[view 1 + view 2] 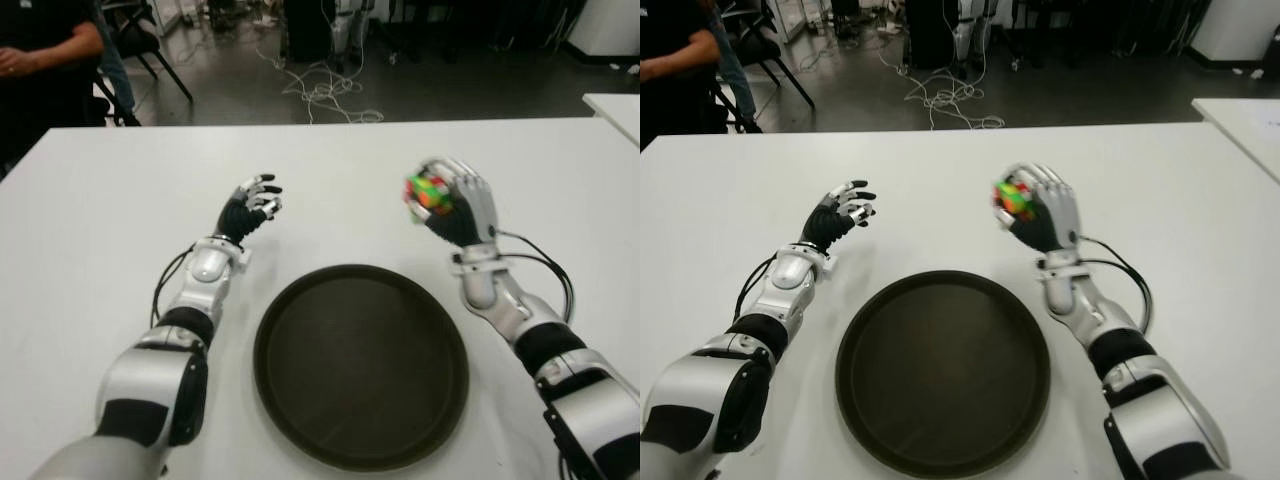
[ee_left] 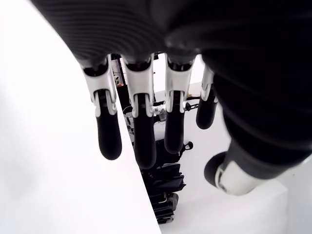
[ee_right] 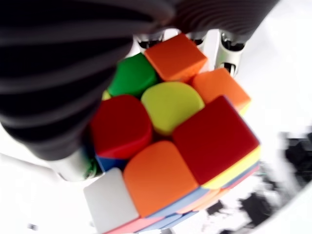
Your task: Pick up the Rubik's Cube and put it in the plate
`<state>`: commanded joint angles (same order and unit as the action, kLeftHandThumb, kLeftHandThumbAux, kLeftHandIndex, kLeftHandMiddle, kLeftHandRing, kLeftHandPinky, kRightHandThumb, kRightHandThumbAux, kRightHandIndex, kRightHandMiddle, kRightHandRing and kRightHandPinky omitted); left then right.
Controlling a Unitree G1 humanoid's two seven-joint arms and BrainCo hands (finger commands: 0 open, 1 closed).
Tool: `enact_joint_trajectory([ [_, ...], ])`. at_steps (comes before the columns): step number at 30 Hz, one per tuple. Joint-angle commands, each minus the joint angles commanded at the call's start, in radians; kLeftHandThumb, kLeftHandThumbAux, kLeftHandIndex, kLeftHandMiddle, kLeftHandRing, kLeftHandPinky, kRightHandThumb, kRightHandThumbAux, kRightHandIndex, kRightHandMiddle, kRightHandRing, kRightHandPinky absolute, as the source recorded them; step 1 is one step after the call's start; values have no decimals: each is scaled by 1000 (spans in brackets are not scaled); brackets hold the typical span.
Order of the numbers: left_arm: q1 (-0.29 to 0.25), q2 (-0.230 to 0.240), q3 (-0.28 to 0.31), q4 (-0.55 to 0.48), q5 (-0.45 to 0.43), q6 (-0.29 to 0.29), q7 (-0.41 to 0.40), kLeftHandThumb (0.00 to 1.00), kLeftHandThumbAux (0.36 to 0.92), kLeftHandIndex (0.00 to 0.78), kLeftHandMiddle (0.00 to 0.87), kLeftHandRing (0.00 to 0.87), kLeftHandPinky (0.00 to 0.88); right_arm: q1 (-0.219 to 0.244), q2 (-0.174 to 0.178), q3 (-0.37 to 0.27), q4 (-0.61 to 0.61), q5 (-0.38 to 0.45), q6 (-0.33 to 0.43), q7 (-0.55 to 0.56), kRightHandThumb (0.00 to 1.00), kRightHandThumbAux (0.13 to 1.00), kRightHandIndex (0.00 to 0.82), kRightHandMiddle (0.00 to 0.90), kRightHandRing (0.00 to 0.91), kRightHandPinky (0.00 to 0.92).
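**A:** ok so where's the cube at right now?

**B:** The cube [image 1: 429,194] is in the right hand [image 1: 455,205], lifted clear of the white table [image 1: 100,190]. The fingers wrap around it from behind, and it sticks out on the side facing the left hand. In the right wrist view you get a big close-up of it [image 3: 170,141]: red, orange, yellow, green and one white sticker, pressed against the dark palm.

**A:** and the plate?

**B:** The dark round plate [image 1: 300,330] sits on the table, close to the robot, between the two arms. The cube is up beyond its far right edge, not over the middle of it.

**A:** left hand doing anything?

**B:** Nah. The left hand [image 1: 253,207] is out past the plate's far left edge, holding nothing, with its fingers loosely spread. The left wrist view shows those fingers [image 2: 108,131] hanging apart with nothing between them.

**A:** anything else around?

**B:** A person's arm [image 1: 40,50] in dark clothes at the far left corner, plus cables [image 1: 320,90] on the floor behind the table.
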<state>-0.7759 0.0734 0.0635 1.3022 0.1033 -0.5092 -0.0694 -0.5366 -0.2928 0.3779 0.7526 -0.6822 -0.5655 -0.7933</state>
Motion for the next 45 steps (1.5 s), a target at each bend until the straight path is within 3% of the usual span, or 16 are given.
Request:
enact_joint_trajectory([
  [3,-1,-1,-2,1,2,2,3,195,699,189,270,319,363,39,-6,8,-94,-26,20,29,831,692,385,557,644,662],
  [9,-2,-3,-4,-1,4,-1,3,198,688,189,270,318,366,169,7,28,-362,-59,65,132,830,695,380,549,643,681],
  [16,0,-6,-4,-2,3,-7,2,212,689,197,278,327,368,229,-2,59,-440,-52,4,240,830,695,376,547,646,701],
  [24,-1,-9,-3,-2,2,-4,2,202,693,192,276,322,365,225,-21,85,-420,7,-116,400,831,694,375,552,647,703],
  [34,-2,-10,-9,-3,9,-7,12,181,693,191,279,326,366,228,-19,77,-405,121,-172,583,831,693,376,549,634,676],
  [36,-2,-10,-12,-4,12,-10,17,173,695,191,280,326,367,229,-14,76,-402,160,-176,628,831,693,376,548,634,673],
  [41,-1,-9,-19,-3,20,-17,31,156,687,191,272,322,367,236,10,88,-388,358,-168,820,831,693,382,549,639,661],
  [45,0,-11,-17,-3,18,-15,33,161,678,189,270,320,370,243,27,83,-384,450,-155,924,831,692,385,549,648,661],
])
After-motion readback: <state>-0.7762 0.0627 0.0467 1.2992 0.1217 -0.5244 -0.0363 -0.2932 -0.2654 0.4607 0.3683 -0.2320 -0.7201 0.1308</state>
